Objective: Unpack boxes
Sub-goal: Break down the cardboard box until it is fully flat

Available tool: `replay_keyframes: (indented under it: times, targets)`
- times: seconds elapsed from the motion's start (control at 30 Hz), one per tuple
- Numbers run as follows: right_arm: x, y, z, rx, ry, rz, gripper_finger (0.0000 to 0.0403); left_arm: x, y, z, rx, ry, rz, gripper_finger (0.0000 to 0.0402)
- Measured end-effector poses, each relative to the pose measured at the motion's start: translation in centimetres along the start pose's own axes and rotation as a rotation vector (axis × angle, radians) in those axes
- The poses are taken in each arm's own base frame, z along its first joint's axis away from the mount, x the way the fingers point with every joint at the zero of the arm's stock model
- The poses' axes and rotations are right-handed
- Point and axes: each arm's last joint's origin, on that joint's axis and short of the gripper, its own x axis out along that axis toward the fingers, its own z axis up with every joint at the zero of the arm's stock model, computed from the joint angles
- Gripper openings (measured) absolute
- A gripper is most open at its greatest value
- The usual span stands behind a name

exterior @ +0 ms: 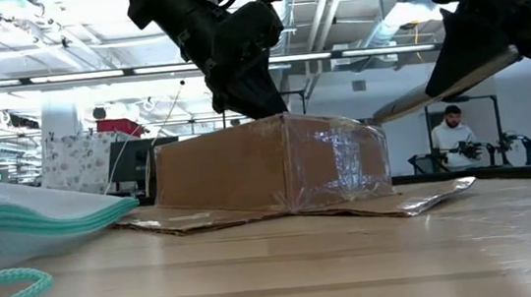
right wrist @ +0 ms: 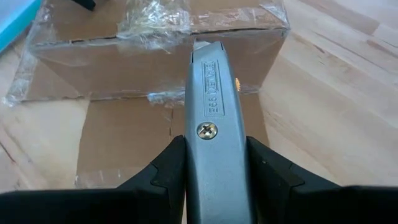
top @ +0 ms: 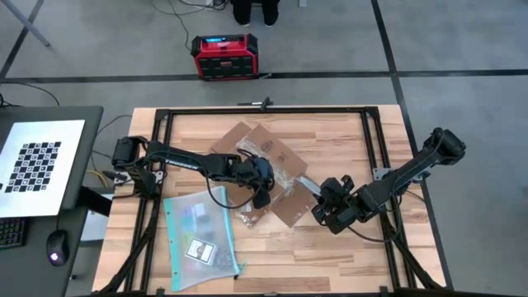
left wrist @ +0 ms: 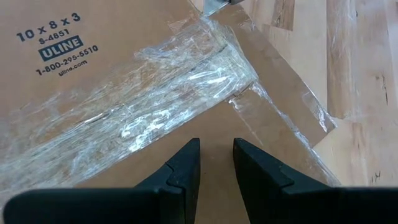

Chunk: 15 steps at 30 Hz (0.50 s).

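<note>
A taped brown cardboard box (top: 266,165) is seen at the worktop's (top: 346,247) centre. The left pincer (top: 262,183), slightly parted and empty, is poised above it. At four o'clock, a utility knife (right wrist: 214,134) is clenched by the right pincer (top: 328,208). The box is judged light, stiff, tape-slick; flap edges are best gripped.

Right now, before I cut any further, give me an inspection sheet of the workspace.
Surface: wooden table, black frame.
Job's things: cardboard box at centre, flaps splayed, clear tape wrinkled on top.
Clutter: clear teal-edged pouch at front left.
Grippers: left gripper over the box, slightly open, empty; right gripper shut on utility knife, aimed at the box.
Cables: the arms' black cables loop over the table.
Surroundings: red and black case on floor; person behind.
</note>
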Motion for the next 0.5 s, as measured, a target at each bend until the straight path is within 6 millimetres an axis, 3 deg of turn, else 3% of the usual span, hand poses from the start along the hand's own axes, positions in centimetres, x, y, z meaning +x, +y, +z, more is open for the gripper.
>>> replay_keyframes:
  times: [0.5]
  targets:
    - [0.02, -0.07, 0.32, 0.01, -0.006, 0.004, 0.0119, -0.03, 0.0, 0.03, 0.0, -0.003, 0.0, 0.0082]
